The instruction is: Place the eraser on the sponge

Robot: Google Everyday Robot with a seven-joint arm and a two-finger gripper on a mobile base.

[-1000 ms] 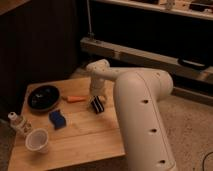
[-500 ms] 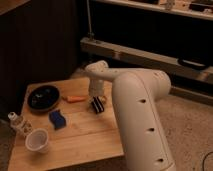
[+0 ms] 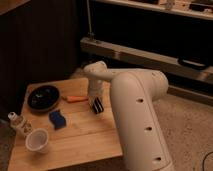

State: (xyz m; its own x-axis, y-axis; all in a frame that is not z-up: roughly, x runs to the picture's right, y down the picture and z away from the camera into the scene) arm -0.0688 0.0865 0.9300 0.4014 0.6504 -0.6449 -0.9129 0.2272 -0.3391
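Note:
The eraser (image 3: 96, 105), a small black block with white stripes, sits tilted at the tip of my gripper (image 3: 94, 101), near the right side of the wooden table (image 3: 80, 135). The gripper comes down from the white arm and is shut on the eraser. The bright blue sponge (image 3: 57, 120) lies flat on the table, well to the left of the eraser and a little nearer the front. Whether the eraser touches the tabletop is hidden.
A black round dish (image 3: 43, 96) rests at the table's back left, with an orange stick (image 3: 75, 98) between it and the gripper. A white cup (image 3: 37, 141) and a small bottle (image 3: 17, 123) stand at the front left. The arm's bulky white body (image 3: 140, 120) fills the right side.

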